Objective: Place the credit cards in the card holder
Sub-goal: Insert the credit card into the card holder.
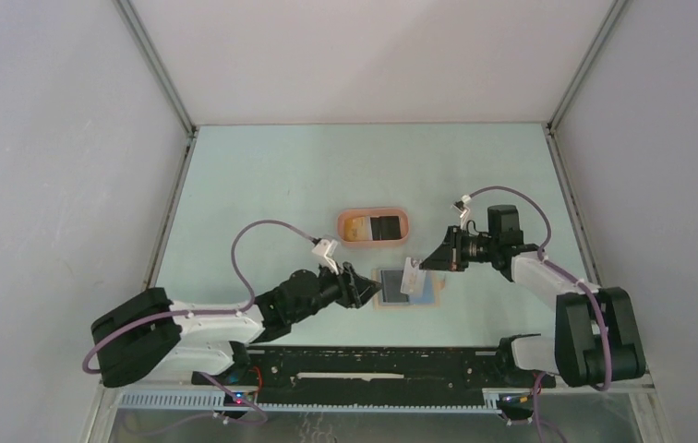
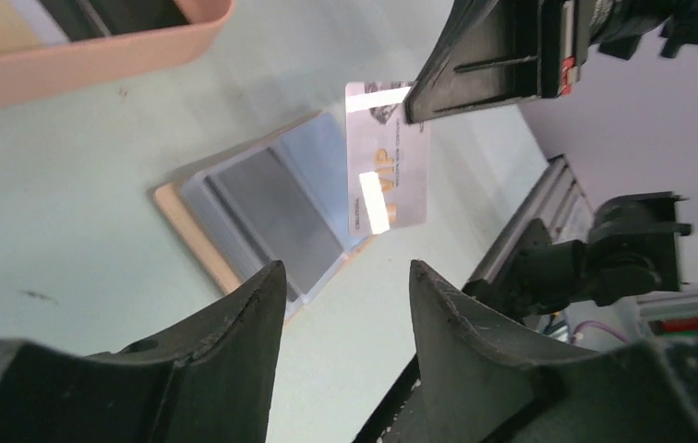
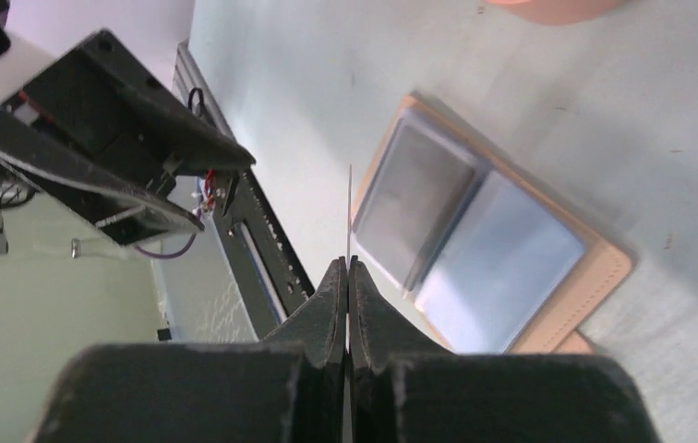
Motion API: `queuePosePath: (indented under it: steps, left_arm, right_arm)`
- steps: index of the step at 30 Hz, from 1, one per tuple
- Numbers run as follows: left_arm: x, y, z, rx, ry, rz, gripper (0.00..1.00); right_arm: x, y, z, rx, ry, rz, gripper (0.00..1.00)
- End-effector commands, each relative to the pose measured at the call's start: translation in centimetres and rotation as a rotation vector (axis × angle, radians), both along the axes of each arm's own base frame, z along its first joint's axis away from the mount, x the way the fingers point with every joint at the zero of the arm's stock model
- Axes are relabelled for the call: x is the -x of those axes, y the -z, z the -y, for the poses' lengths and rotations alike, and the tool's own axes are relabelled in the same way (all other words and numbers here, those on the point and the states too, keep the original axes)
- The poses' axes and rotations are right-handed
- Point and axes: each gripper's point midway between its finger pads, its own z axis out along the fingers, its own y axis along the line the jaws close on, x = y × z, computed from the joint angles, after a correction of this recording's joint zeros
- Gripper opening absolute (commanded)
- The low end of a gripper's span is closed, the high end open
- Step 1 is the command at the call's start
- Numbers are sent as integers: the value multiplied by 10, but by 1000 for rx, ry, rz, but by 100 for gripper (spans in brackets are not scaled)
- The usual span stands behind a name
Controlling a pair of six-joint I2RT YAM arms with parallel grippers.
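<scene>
Credit card [image 3: 349, 217] appears only edge-on in right end effector [image 3: 347, 269].

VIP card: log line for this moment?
right hand: shut on VIP card | left hand: open, empty | card holder: lying open

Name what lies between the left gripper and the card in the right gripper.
The open card holder, flat on the table, as the top view shows.
</scene>
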Motion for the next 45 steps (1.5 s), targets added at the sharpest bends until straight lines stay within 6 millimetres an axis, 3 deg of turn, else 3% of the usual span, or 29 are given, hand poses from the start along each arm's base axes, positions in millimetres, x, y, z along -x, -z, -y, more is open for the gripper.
queuePosePath:
  steps: [1, 10, 18, 31, 45]
  left_arm:
    - [-15, 6, 6, 14, -126, -30, 57]
    - [-25, 41, 18, -66, -211, -128, 60]
    - [-30, 61, 33, -113, -216, -180, 62]
    - [-27, 93, 30, -225, -263, -285, 61]
    - [-27, 104, 26, -271, -286, -307, 46]
  right_arm:
    - [-24, 15, 2, 25, 89, -24, 0]
    - [-39, 34, 27, 17, 186, -118, 0]
    - [-33, 41, 22, -33, 140, -178, 0]
    - [-35, 51, 33, -48, 163, -246, 0]
    - [-33, 49, 31, -65, 146, -248, 0]
